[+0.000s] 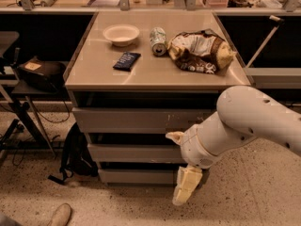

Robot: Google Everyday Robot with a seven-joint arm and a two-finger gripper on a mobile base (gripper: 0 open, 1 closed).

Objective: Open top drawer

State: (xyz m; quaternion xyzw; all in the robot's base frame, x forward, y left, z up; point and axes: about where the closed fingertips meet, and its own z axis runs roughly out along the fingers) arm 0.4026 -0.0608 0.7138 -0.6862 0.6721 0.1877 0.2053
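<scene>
The top drawer (122, 120) is the wide grey handle-less front just under the tabletop, with small white scratches right of centre. It sits flush with the cabinet and looks closed. My gripper (173, 169) is low in front of the cabinet's right side, below the top drawer's right part. Its two cream fingers stand apart, one fingertip (175, 136) near the gap under the top drawer, the other (186, 189) hanging down by the bottom drawer. It holds nothing. My white arm (249, 117) covers the cabinet's right edge.
Two narrower grey drawer fronts (131, 152) lie below. On the tabletop (94, 74) are a white bowl (121, 34), a can (158, 41), a dark packet (126, 60) and a chip bag (200, 51). A black backpack (75, 152) and a cart (19, 102) stand to the left.
</scene>
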